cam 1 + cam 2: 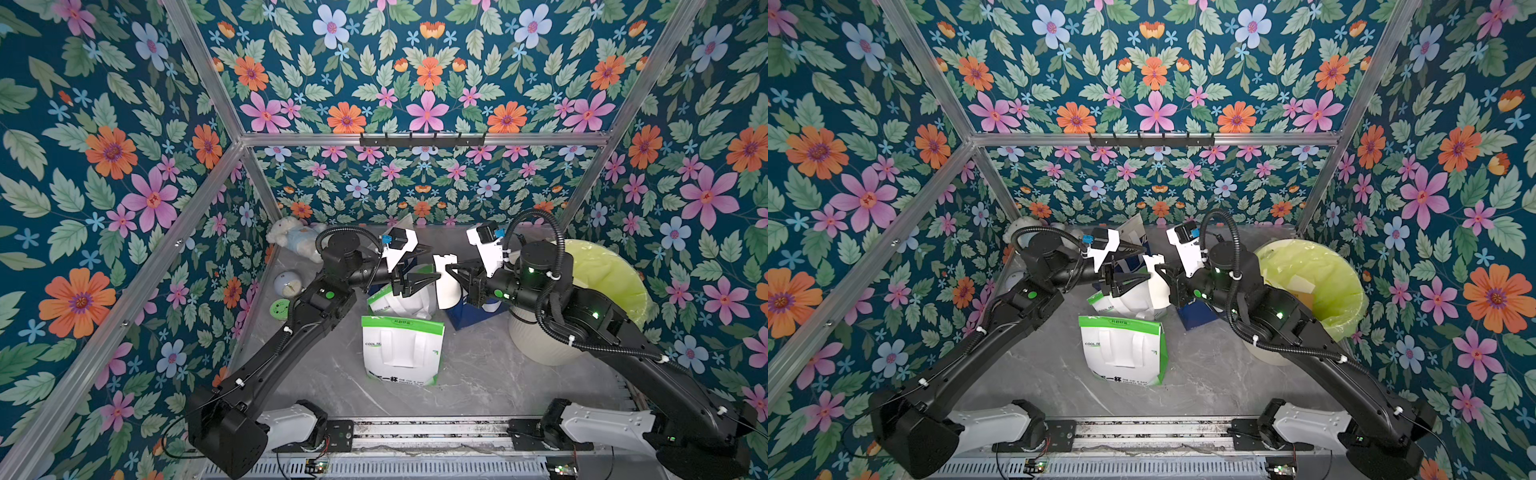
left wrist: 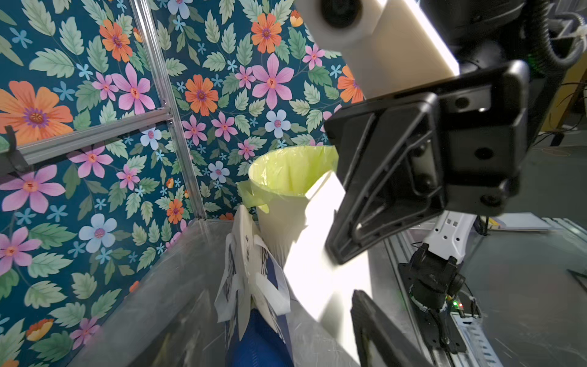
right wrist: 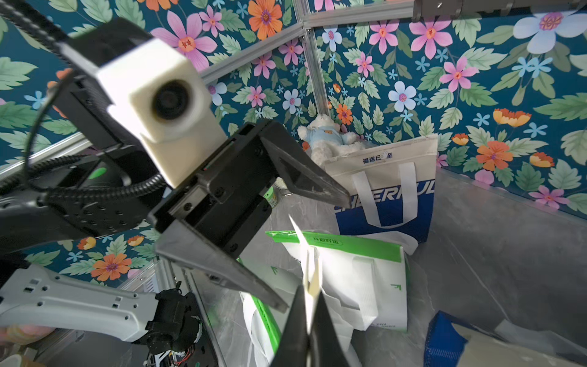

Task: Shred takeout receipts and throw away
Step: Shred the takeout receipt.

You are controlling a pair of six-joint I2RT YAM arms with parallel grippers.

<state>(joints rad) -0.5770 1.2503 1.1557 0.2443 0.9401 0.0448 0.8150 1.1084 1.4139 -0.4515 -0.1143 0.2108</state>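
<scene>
One takeout receipt (image 1: 448, 286), a plain white sheet, hangs in the air over the bags in both top views (image 1: 1158, 286). My right gripper (image 1: 453, 271) is shut on its edge. In the right wrist view its fingertips (image 3: 298, 321) pinch the sheet (image 3: 309, 273) edge-on. My left gripper (image 1: 430, 262) faces it from the other side, open. Its two fingers (image 3: 317, 187) are spread wide, their tips level with the sheet's free edge. In the left wrist view the receipt (image 2: 317, 254) fills the middle. The bin (image 1: 602, 282) with a yellow-green liner stands to the right.
A white-and-green bag (image 1: 401, 349) stands upright in the middle, a second one (image 1: 395, 301) behind it. Under the right gripper lies a blue-and-white bag (image 1: 467, 318), and another (image 3: 387, 187) stands at the back wall. A plush toy (image 1: 291, 237) sits in the back left corner.
</scene>
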